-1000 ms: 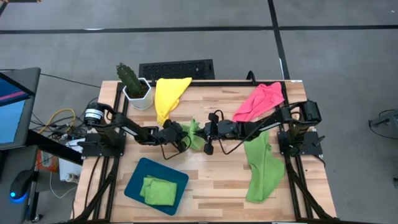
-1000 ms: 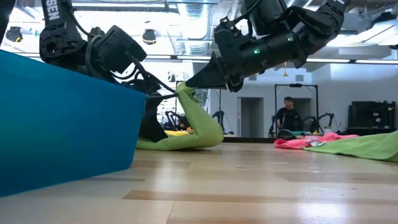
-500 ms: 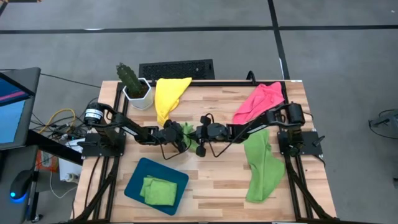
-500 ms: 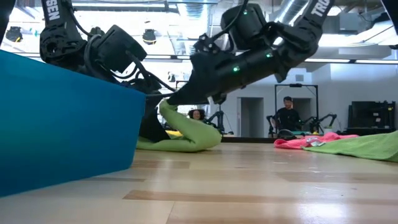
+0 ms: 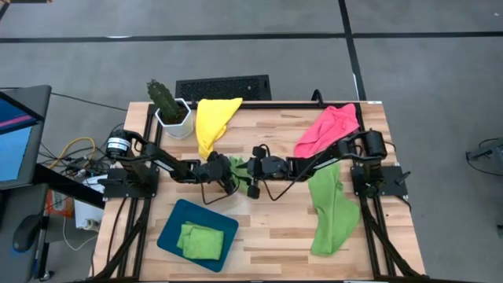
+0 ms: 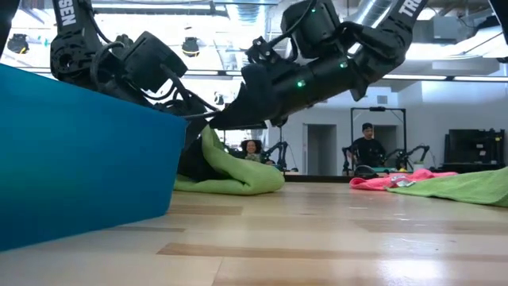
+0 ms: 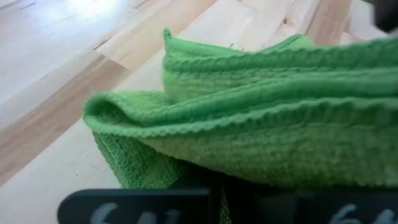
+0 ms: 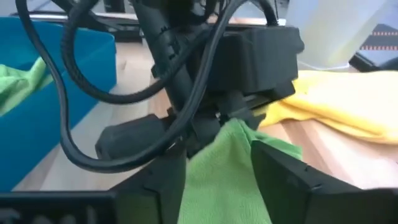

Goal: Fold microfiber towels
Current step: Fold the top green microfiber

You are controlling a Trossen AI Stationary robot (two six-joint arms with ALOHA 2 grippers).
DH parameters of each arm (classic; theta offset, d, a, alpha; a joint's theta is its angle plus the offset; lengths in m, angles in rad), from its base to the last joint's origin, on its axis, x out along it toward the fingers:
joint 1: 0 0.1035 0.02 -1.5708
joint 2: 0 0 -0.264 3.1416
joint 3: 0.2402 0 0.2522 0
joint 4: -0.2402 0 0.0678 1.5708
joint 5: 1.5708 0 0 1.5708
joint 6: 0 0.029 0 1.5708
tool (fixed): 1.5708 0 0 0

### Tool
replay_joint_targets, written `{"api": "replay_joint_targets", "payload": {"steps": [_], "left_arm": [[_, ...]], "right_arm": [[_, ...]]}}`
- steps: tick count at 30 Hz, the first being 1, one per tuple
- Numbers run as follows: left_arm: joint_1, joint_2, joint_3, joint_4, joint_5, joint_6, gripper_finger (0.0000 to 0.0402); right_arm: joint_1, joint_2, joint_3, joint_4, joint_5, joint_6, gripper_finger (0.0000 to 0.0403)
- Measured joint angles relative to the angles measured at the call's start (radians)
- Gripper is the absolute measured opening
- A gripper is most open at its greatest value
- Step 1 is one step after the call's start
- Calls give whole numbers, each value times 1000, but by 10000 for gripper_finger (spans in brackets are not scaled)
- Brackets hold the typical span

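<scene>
— Since a second ago the right gripper (image 5: pixel 242 167) has carried its edge of the small green towel (image 5: pixel 236 164) over toward the left gripper (image 5: pixel 228 174), and the cloth that was drawn up into a peak now lies as a low folded hump on the wooden table (image 5: pixel 275 228).

— And the fingers?

— Right fingers (image 8: pixel 283 177) stand spread, with green cloth between them but not squeezed. The left gripper is pressed together, pinching the towel's near edge.

— Where is the towel exactly?

— Mid-table, between the two grippers, just below the yellow towel (image 5: pixel 212 119).

— The other cloths?

— A pink towel (image 5: pixel 328 127) lies at the far right corner, a long green towel (image 5: pixel 330 206) below it along the right side, and a folded green towel (image 5: pixel 198 240) sits in the teal tray (image 5: pixel 171 224) at the front left.

— Anything else?

— A potted cactus (image 5: pixel 167 104) at the far left corner.
</scene>
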Motion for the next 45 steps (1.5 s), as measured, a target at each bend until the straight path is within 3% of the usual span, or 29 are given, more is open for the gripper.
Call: {"api": "replay_joint_targets", "payload": {"steps": [6, 11, 14, 19, 24, 31, 38, 45], "left_arm": [[0, 0, 0, 0, 0, 15, 0], [0, -1, 0, -1, -1, 15, 0], [0, -1, 0, 0, -1, 15, 0], [0, -1, 0, 8, -2, 15, 0], [0, -3, 1, 8, -2, 16, 0], [0, -17, 1, 6, 17, 53, 0], [0, -162, 1, -164, 4, 126, 0], [0, -448, 0, -472, -89, 80, 0]], "right_arm": [[23, -99, -24, -67, 47, 2, 220], [46, -135, -143, 51, 153, 47, 182], [52, -79, -212, 235, 164, 123, 140], [51, 79, -197, 410, 163, 163, 76], [51, 191, -141, 416, 156, 187, 39], [52, 213, -88, 345, 66, 189, 15], [43, 213, -78, 257, 66, 221, 26], [40, 213, -78, 254, 67, 222, 20]]}}
